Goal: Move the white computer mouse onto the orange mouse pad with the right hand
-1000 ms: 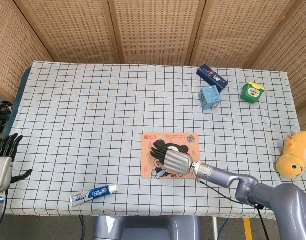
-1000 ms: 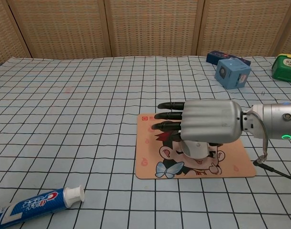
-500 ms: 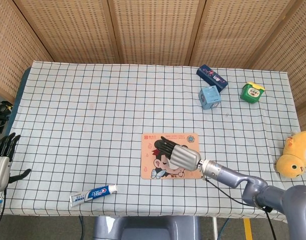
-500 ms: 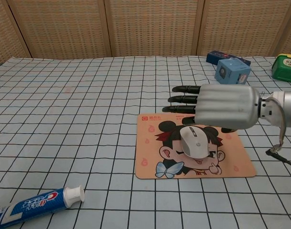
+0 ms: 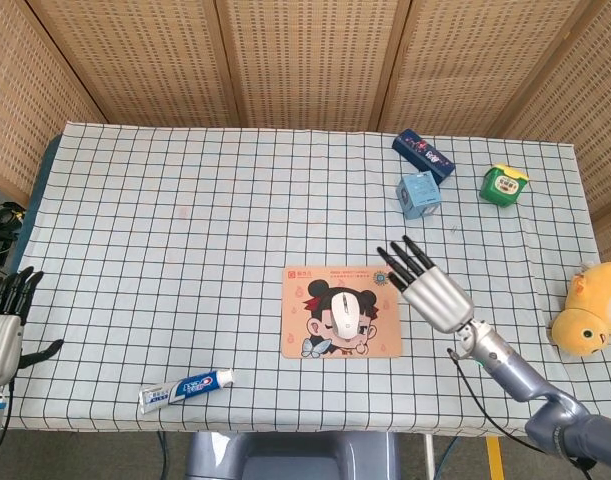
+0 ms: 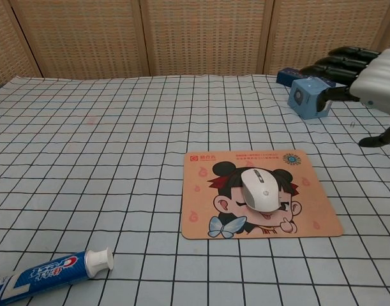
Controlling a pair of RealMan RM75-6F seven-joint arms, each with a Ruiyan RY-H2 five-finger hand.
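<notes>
The white computer mouse (image 5: pixel 346 314) (image 6: pixel 259 190) lies on the orange mouse pad (image 5: pixel 296 280) (image 6: pixel 201 217), over its cartoon print, with nothing touching it. My right hand (image 5: pixel 425 283) (image 6: pixel 367 73) hovers up and to the right of the pad, open, fingers stretched out and apart, holding nothing. My left hand (image 5: pixel 3 322) hangs open off the table's left edge and shows only in the head view.
A toothpaste tube (image 5: pixel 185 388) (image 6: pixel 41 274) lies near the front left edge. At the back right stand a light blue box (image 5: pixel 419 194) (image 6: pixel 311 97), a dark blue box (image 5: pixel 423 155), and a green container (image 5: pixel 504 184) (image 6: pixel 383 90). A yellow plush toy (image 5: pixel 588 310) sits at the right edge.
My right hand let go of the mouse, lifted off it and drew back to the right, clear of the pad. The mouse stays on the pad. The left hand barely moved.
</notes>
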